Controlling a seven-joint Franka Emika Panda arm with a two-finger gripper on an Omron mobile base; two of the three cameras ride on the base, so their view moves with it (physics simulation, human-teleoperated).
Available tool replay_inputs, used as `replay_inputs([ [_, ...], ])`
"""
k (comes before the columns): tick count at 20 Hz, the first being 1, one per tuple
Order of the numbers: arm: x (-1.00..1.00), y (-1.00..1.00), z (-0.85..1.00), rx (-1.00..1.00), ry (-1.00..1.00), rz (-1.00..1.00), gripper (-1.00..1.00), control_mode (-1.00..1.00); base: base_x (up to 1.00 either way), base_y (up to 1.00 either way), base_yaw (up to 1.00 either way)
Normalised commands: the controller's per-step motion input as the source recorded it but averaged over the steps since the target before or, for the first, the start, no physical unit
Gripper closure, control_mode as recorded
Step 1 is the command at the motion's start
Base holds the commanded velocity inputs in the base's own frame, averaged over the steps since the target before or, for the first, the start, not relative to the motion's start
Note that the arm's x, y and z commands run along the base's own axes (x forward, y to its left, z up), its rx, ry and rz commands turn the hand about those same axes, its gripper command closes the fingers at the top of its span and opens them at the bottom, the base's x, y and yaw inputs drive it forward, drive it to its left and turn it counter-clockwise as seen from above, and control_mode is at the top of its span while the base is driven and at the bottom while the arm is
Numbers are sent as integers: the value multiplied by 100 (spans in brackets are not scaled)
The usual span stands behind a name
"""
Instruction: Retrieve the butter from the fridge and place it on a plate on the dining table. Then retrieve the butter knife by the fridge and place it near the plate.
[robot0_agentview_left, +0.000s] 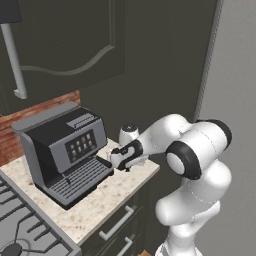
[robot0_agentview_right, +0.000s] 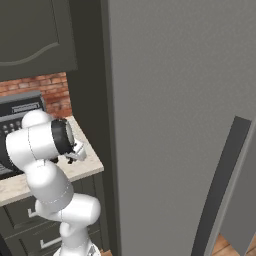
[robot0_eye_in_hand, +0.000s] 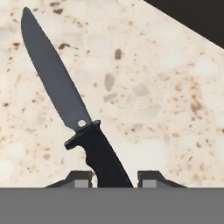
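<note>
The butter knife (robot0_eye_in_hand: 59, 87) lies flat on the beige speckled counter (robot0_eye_in_hand: 166, 113), dark blade pointing away and black handle (robot0_eye_in_hand: 103, 155) running back between my finger tips. My gripper (robot0_eye_in_hand: 114, 179) straddles that handle with the jaws drawn in close on both sides; only slivers of counter show between them, and contact is unclear. In the base views the gripper (robot0_agentview_left: 119, 159) (robot0_agentview_right: 76, 153) points down at the counter's end by the tall light-grey fridge (robot0_agentview_right: 175, 100) (robot0_agentview_left: 235, 75).
A dark coffee machine (robot0_agentview_left: 65, 150) stands on the counter (robot0_agentview_left: 100, 200) just left of the hand. A stove top (robot0_agentview_left: 20, 225) fills the lower left. Dark cabinets hang above. The fridge's long dark handle (robot0_agentview_right: 220, 185) slants at the lower right.
</note>
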Motion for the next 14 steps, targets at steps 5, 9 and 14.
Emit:
replay_inputs([
  [5,-33,-1,17,0,-6,0,100,-100,0,0,0],
  [9,-39,-38,32,0,-2,0,100,-100,0,0,0],
  [14,-31,-43,36,0,0,0,100,-100,0,0,0],
])
